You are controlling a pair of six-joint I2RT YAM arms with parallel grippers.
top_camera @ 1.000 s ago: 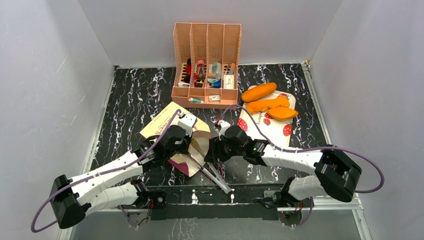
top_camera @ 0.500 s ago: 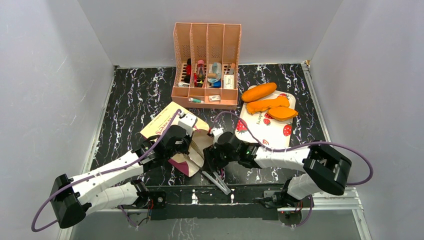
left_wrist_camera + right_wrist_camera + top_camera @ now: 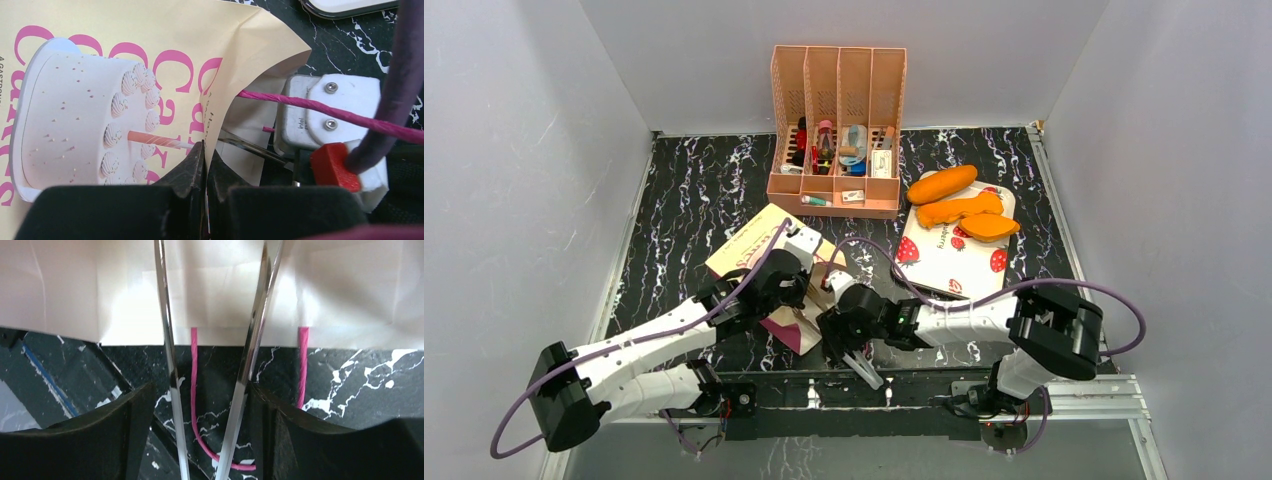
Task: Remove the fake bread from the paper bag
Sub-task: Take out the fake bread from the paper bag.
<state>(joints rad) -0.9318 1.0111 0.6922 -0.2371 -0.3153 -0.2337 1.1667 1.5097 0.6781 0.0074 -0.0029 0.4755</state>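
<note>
paper bag (image 3: 742, 248): lying on surface (image 3: 684, 190), mouth straight ahead of right hand's (image 3: 201, 395) tongs (image 3: 165, 315). left hand (image 3: 205, 165): clenched on bag's upper lip. right hand: grasping tongs. bread (image 3: 942, 184): three loaves on tray (image 3: 944, 265), far right; none seen inside bag.

White link shells and black joint housings on left arm (image 3: 644, 342) and right arm (image 3: 969, 318); a purple cable (image 3: 402, 70) loops along each. Matte black wedge fingers on left gripper (image 3: 205, 150) and right gripper (image 3: 200, 390). White camera housing (image 3: 325, 107) on right wrist: two silver screws (image 3: 330, 88), "intel" print, red block (image 3: 334, 165) at cable entry.
</note>
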